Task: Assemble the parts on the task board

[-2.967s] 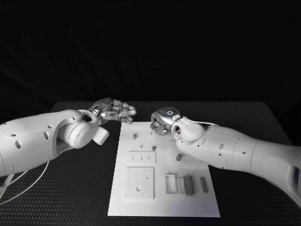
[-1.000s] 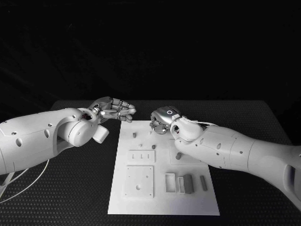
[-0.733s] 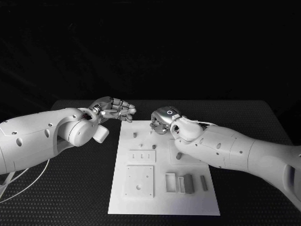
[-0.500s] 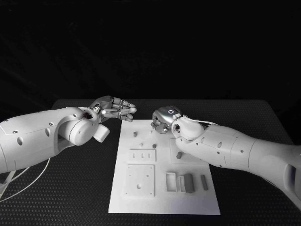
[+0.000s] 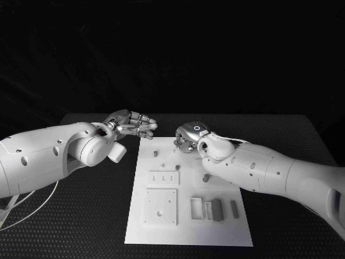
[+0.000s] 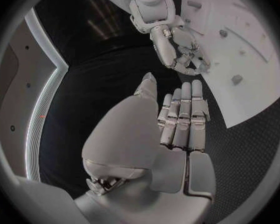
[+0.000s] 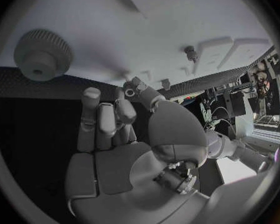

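Over task board, right robot hand and left robot hand curl.

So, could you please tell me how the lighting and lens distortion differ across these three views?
Head view: dark room, black backdrop, the white task board stands out brightly. Left wrist view: fisheye bends the board's edge; a pale light strip curves along the rim. Right wrist view: the board looks unevenly lit, and a knurled knob bulges large.

A black table with a fine dotted surface is carrying a white task board, which is lying flat across its middle and reaching from the near side toward the far side. Bare black surface is showing left and right of it.
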